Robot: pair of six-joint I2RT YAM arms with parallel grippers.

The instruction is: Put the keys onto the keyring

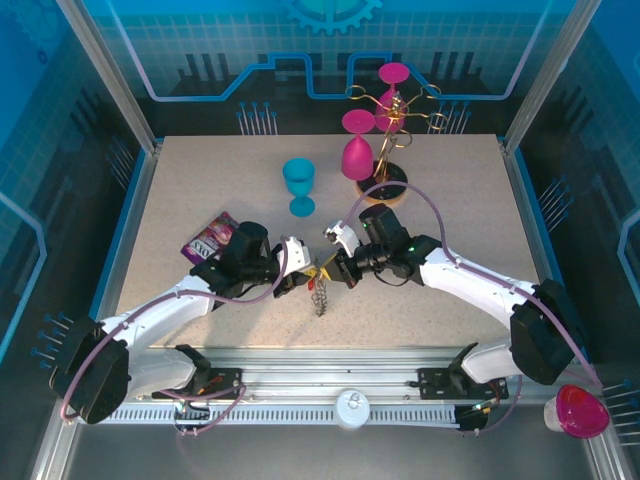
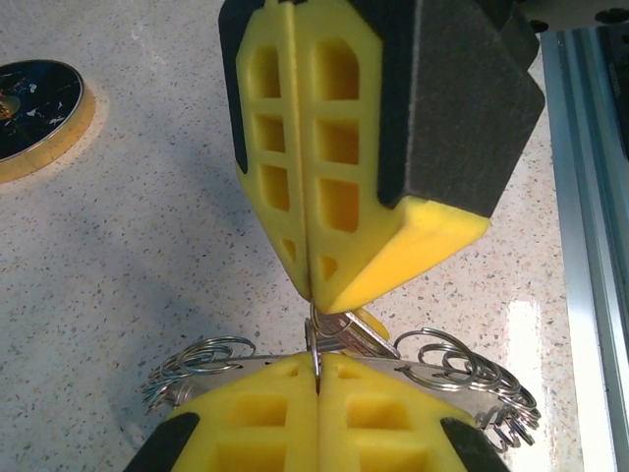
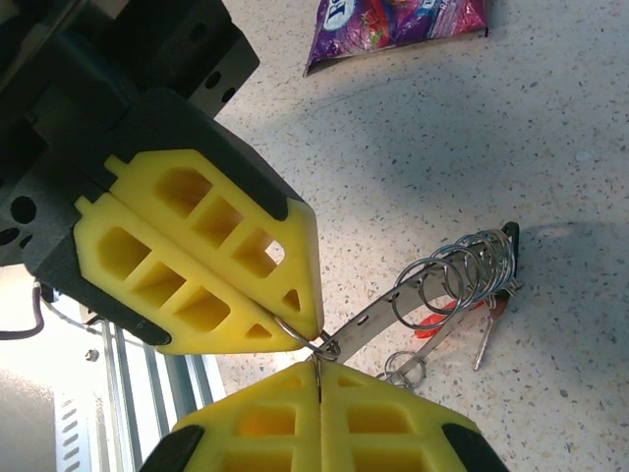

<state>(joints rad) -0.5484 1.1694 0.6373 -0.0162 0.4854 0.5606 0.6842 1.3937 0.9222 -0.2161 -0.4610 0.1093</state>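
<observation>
At mid-tabletop (image 1: pixel 450 210) two pincers meet, both clenched. The left pincer (image 1: pixel 300 280) grips the keyring (image 3: pixel 388 317), held clear of the surface, and the right pincer (image 1: pixel 338 268) pinches a loop (image 3: pixel 322 344) on its rim. The dark key (image 3: pixel 487 326) seems to hang from the ring already. The yellow key (image 2: pixel 370 323) sits at the pinch, apparently not yet threaded. Counts: two pink goblets (image 1: pixel 357 155), one blue goblet (image 1: pixel 298 187), one packet (image 1: pixel 212 238), one keyring, three keys.
</observation>
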